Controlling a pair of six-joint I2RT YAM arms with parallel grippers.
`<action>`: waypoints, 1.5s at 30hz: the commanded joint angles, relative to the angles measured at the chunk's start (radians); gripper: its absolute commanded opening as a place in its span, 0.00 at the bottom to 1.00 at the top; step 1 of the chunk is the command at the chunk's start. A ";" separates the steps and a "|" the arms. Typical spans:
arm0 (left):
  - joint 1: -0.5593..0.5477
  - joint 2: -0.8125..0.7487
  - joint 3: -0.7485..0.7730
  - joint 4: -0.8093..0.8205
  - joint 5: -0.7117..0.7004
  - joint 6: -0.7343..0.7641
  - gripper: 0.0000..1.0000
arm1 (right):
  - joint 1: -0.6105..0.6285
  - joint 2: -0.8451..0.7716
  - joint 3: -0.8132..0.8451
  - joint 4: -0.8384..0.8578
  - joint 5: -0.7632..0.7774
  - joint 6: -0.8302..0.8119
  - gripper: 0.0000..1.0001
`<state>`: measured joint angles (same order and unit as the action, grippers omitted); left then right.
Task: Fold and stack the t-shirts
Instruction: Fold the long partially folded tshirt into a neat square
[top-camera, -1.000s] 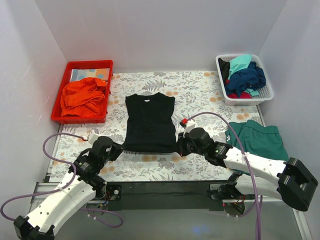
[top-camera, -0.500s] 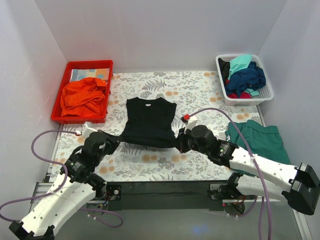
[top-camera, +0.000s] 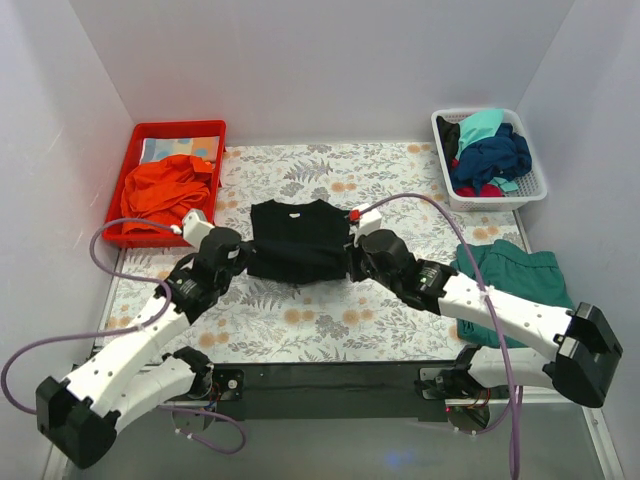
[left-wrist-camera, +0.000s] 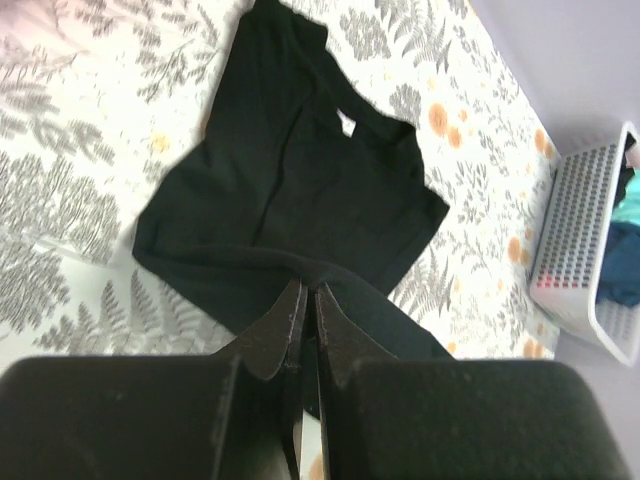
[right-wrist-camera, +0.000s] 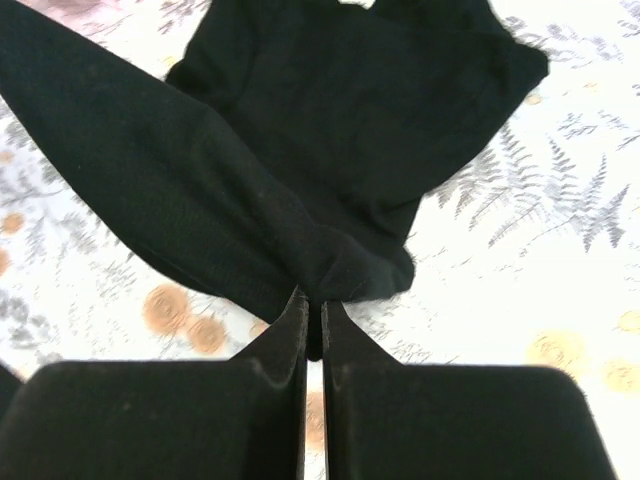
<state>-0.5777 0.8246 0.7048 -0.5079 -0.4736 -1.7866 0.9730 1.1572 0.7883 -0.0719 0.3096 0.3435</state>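
Note:
A black t-shirt (top-camera: 298, 238) lies in the middle of the floral mat, its small white neck label at the far edge. Its near hem is lifted and doubled back over the body. My left gripper (top-camera: 240, 256) is shut on the hem's left corner, and my right gripper (top-camera: 354, 258) is shut on the right corner. The left wrist view shows black cloth (left-wrist-camera: 300, 190) pinched between the closed jaws, with the shirt spread beyond. The right wrist view shows a bunched corner of the t-shirt (right-wrist-camera: 330, 150) caught in the closed jaws. More t-shirts fill the white basket (top-camera: 533, 190).
A red tray (top-camera: 136, 134) at the far left holds an orange cloth (top-camera: 165, 192). The white basket stands at the far right. A dark green garment (top-camera: 520, 278) lies by the mat's right edge. The box's grey walls close in on three sides.
Both grippers have carried the shirt's near hem away from the arm bases, towards the collar. The visible shirt has shortened as its lower half folds over.

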 joint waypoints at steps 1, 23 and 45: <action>0.006 0.097 0.107 0.133 -0.143 0.061 0.00 | -0.042 0.056 0.088 0.078 0.066 -0.070 0.01; 0.117 0.795 0.349 0.450 -0.257 0.182 0.00 | -0.401 0.662 0.428 0.293 -0.297 -0.081 0.01; 0.153 0.829 0.461 0.457 0.025 0.351 0.47 | -0.436 0.681 0.537 0.199 -0.360 -0.109 0.53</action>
<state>-0.4274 1.7241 1.2022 -0.0616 -0.6304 -1.4799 0.5163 1.9190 1.3750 0.1089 -0.0307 0.2390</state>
